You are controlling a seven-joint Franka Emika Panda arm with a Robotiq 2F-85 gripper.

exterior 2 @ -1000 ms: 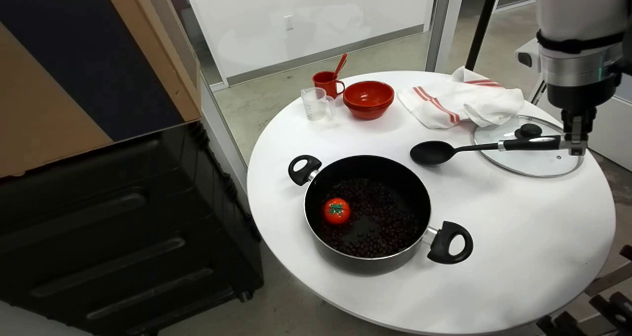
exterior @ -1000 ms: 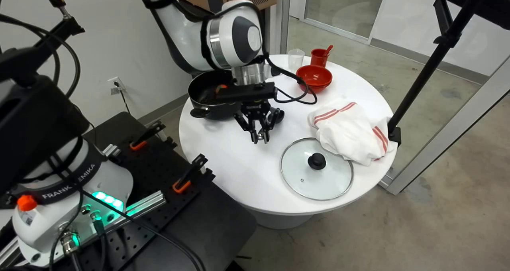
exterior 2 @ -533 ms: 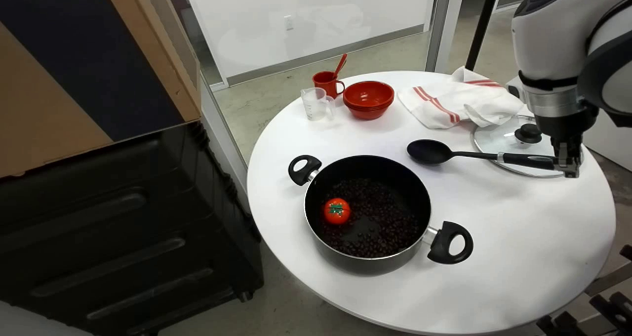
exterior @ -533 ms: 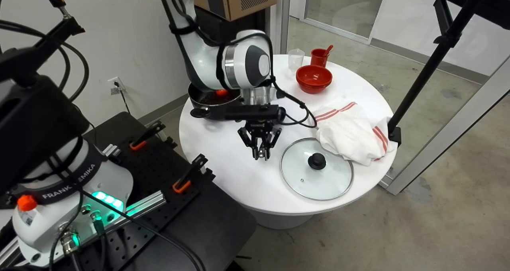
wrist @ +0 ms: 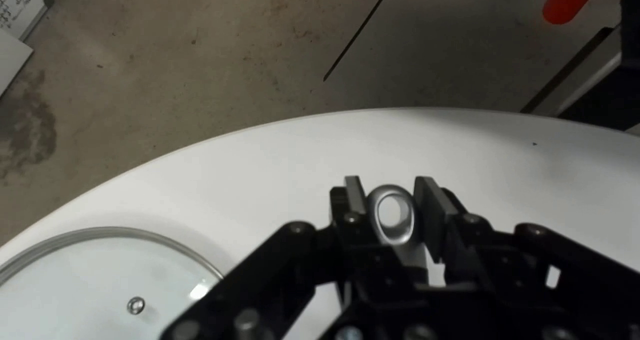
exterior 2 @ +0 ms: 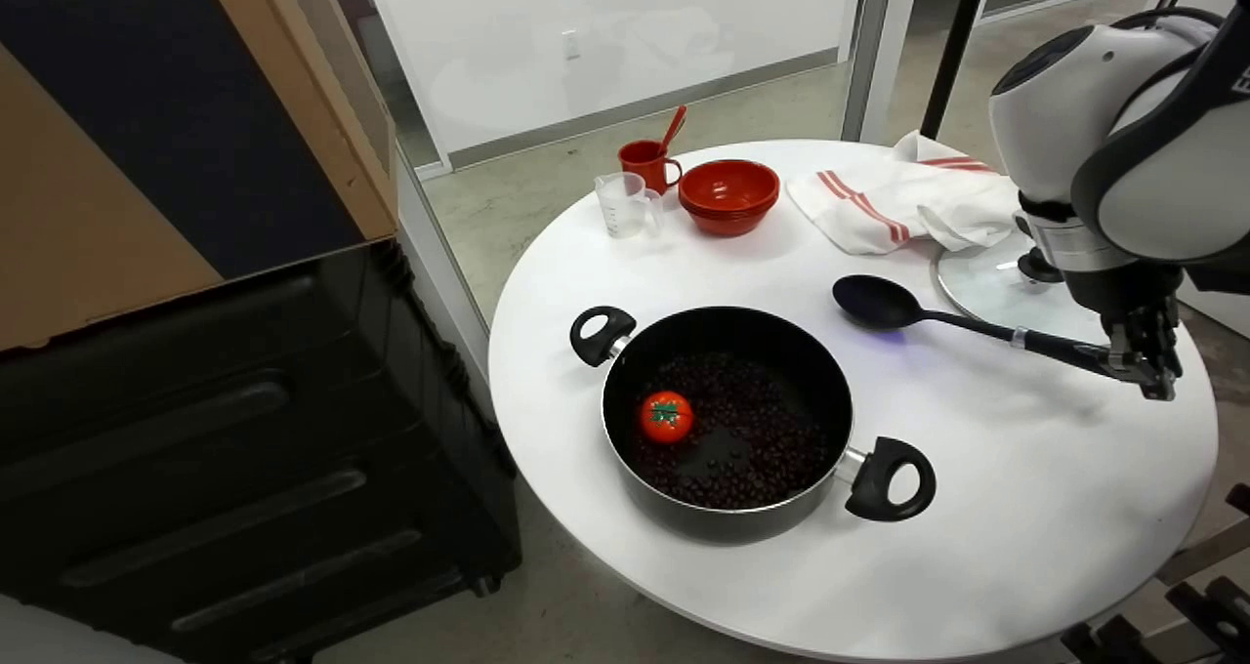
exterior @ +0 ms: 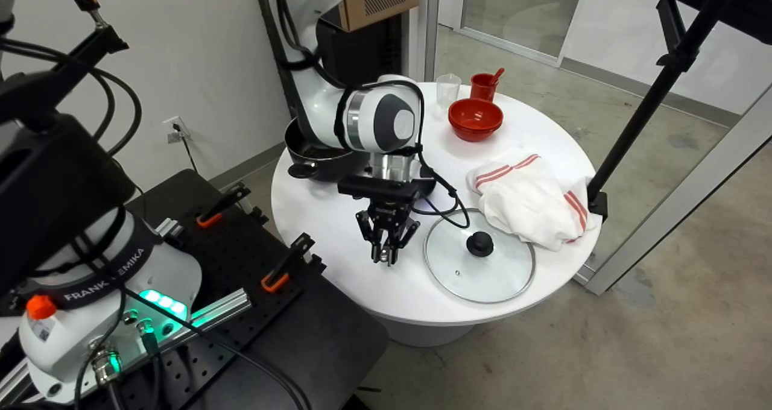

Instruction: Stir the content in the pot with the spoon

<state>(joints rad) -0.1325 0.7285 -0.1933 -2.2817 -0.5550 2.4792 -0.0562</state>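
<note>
Robot arm [exterior: 322, 111] arched over the table [exterior: 338, 247], angled downward, fingers [wrist: 433, 207] pinching the spoon [exterior 2: 977, 326] by its handle end

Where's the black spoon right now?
In an exterior view, the spoon is at the upper right of the pot, above the table; in the wrist view, the gripper holds its handle end.

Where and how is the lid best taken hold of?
Best by its black knob, probably from straight above: the lid lies knob up on the table, and the round knob stands clear, while the thin rim sits low. The claw should first be free; it now holds the spoon by the handle's end.
</note>
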